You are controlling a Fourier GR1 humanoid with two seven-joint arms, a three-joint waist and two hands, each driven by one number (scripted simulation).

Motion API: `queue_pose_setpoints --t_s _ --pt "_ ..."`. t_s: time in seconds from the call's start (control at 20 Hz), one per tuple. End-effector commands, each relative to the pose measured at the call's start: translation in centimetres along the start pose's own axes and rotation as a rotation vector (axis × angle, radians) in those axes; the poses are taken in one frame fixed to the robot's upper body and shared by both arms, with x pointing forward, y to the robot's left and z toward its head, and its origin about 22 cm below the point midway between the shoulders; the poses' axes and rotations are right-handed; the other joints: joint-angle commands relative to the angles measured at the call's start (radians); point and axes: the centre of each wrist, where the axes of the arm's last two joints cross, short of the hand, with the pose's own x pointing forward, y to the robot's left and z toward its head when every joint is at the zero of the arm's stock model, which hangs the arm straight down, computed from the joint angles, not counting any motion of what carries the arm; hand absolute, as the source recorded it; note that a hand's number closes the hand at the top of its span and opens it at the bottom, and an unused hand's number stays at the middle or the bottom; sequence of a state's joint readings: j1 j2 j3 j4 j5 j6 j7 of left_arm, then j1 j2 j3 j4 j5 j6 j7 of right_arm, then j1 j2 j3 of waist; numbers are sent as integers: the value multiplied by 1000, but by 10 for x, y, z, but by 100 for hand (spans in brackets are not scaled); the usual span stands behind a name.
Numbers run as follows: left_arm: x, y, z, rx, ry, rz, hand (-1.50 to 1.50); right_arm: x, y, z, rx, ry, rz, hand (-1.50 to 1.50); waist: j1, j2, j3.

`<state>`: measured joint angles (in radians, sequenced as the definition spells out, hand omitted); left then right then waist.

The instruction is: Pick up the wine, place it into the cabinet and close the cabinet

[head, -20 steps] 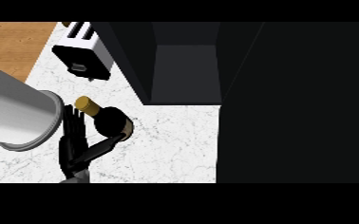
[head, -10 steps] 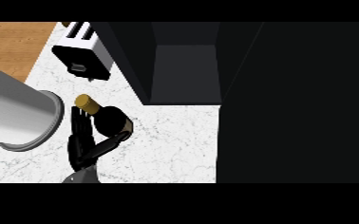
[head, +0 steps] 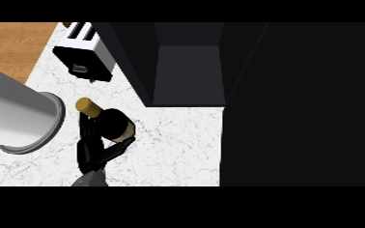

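The wine bottle [head: 114, 124] is dark with a gold cap [head: 88, 106] and stands on the white marble counter [head: 171, 145] left of the cabinet. My left hand [head: 91, 147] comes up from the lower edge. Its fingers lie along the bottle's left side and its thumb [head: 119, 145] curls under the near side, but it is not yet shut on the bottle. The dark cabinet [head: 189, 72] stands with its inside showing, up and to the right of the bottle. My right hand shows nowhere.
A large grey cylinder [head: 25, 111] stands at the left edge, close to the bottle and my hand. A black and white toaster [head: 84, 53] sits at the back left. A wide dark panel [head: 292, 106] fills the right side. Wooden floor [head: 21, 43] shows beyond the counter's left edge.
My left hand's fingers, spread beside the bottle a second ago, have drawn in around it. The bottle has hardly shifted.
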<state>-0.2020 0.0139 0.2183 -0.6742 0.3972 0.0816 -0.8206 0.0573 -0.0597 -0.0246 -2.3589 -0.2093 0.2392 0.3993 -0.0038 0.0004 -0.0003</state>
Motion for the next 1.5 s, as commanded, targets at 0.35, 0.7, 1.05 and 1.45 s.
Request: queue_pose_setpoints --t_s 0.35,0.7,1.05,1.45 --pt "-18 14 8 -47 3 53 150 21 8 1 0 3 1 -150 0 0 0" --pt "-17 -6 -11 -56 3 23 150 -11 6 2 20 -7 8 -150 -9 3 -1" --pt "-27 72 71 -402 169 49 150 5 -1 10 -24 8 16 -150 12 -4 1" --pt "-11 66 65 -433 64 133 150 -4 4 -3 0 8 10 -150 12 -2 0"
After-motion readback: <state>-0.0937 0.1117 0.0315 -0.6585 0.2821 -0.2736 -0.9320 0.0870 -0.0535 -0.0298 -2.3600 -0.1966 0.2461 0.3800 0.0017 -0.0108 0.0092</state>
